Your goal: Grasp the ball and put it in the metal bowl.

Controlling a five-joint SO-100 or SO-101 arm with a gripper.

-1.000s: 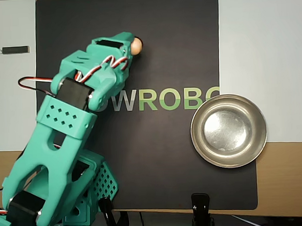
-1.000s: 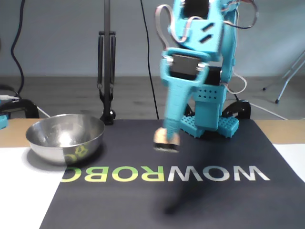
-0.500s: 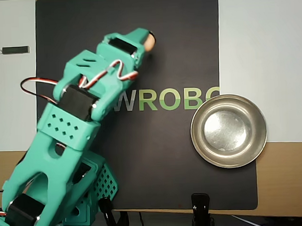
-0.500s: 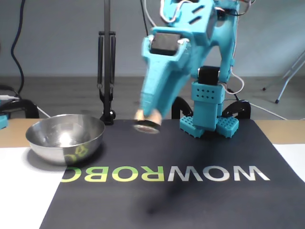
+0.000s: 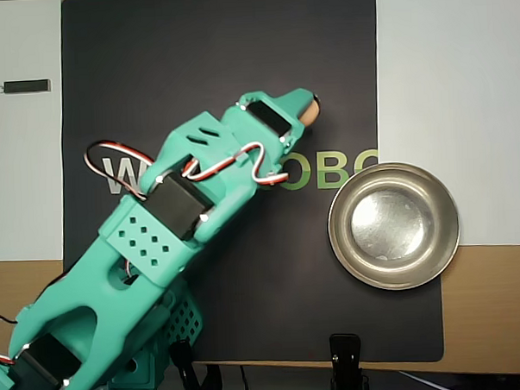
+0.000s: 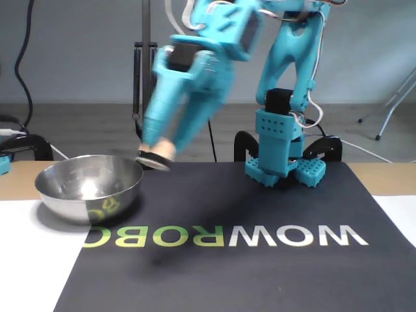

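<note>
A small tan ball (image 5: 312, 110) (image 6: 163, 149) is held off the mat, my teal gripper (image 5: 306, 107) (image 6: 156, 155) shut on it. In the overhead view the gripper tip sits above the lettering, left of and above the metal bowl (image 5: 393, 225). In the fixed view the ball hangs in the air just right of the metal bowl (image 6: 89, 187), slightly above rim height. The bowl is shiny and holds nothing. The arm is blurred in the fixed view.
A dark mat (image 5: 202, 51) with coloured lettering covers the table's middle; the bowl stands on its edge. A small black bar (image 5: 25, 86) lies on the white surface at the left of the overhead view. Clamps (image 5: 347, 364) stand at the mat's near edge.
The arm has swung with the ball toward the bowl: rightward and down the picture in the overhead view, leftward in the fixed view. The bowl has not moved.
</note>
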